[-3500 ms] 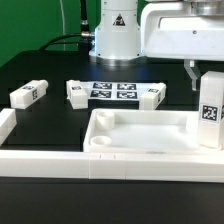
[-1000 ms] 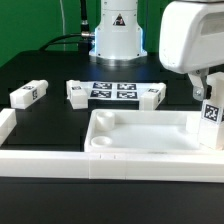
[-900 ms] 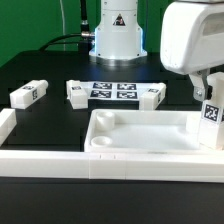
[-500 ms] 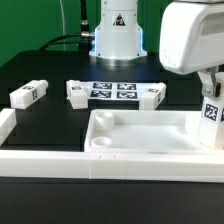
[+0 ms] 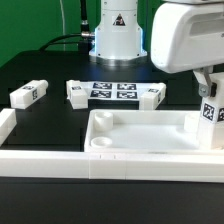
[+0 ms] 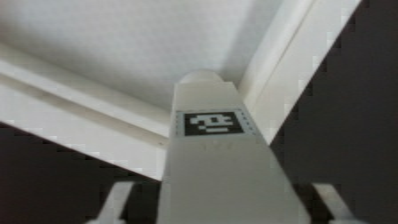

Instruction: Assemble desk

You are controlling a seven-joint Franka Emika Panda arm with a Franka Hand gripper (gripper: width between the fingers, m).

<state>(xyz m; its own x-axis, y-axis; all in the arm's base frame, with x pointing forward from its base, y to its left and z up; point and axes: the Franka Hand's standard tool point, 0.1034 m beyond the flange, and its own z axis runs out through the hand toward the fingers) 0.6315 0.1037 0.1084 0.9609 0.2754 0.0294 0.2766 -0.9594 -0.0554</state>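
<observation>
We've got the hand (image 5: 207,88) clamped on one leg (image 5: 211,115), held upright at the exterior view's right end of the desk top (image 5: 140,166). Our tip: keep it dead vertical, in line with its corner socket, and turn slowly to screw it in so the top doesn't skid across the tabletop (image 5: 60,112).

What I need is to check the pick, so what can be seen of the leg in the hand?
The leg is a short, square white post, plastic by its look, with a black-and-white tag on one face. It is roughly upright at the exterior view's right, beside the rim of the desk top. The hand is closed on its upper end, a finger on either side. Its foot is hidden, so whether it is standing or lifted cannot be told.
</observation>
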